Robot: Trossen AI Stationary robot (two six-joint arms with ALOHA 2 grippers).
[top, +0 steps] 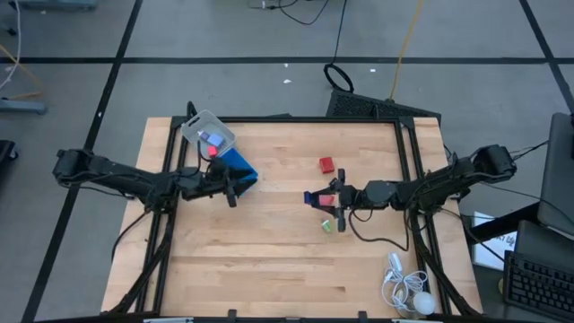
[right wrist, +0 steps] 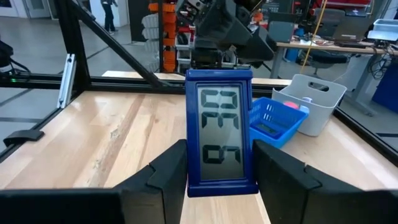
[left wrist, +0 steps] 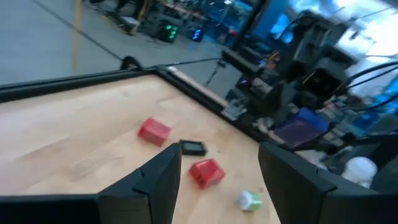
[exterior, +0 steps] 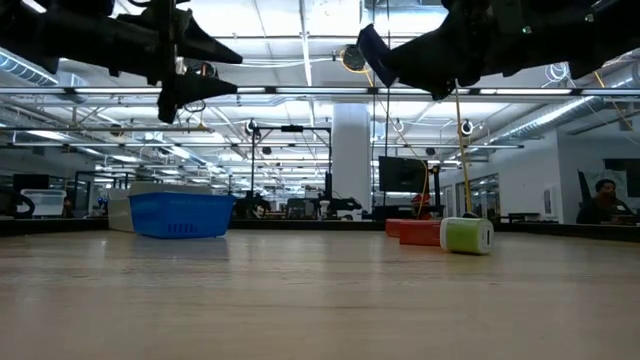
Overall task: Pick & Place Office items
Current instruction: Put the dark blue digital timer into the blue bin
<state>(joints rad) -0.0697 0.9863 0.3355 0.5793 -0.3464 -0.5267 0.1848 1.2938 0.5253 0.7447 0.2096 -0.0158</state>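
My right gripper point(top: 325, 199) is near the table's middle, shut on a blue-framed piece with a pale display point(right wrist: 219, 140). My left gripper point(top: 231, 190) point(left wrist: 217, 177) stands open and holds nothing, level, beside the blue tray point(top: 242, 169). Between the two arms, lying flat on the wood, are two red blocks point(left wrist: 154, 130) point(left wrist: 206, 172), a dark rectangular piece point(left wrist: 193, 147) and a green piece point(left wrist: 250, 200). In the low view both grippers point(exterior: 175, 90) point(exterior: 400, 55) hang well above the table. My right gripper pinches the blue-framed piece between its two fingers by the frame's two long sides point(right wrist: 191, 168). The fingers lie level and point toward the table's left, square to the piece's face. It is lifted clear of the table, display facing the wrist camera.
A clear plastic box point(top: 208, 133) with a red piece inside stands at the far left corner, touching the blue tray. A white corded gadget point(top: 405, 289) lies at the near right edge. The near half of the wood has free room.
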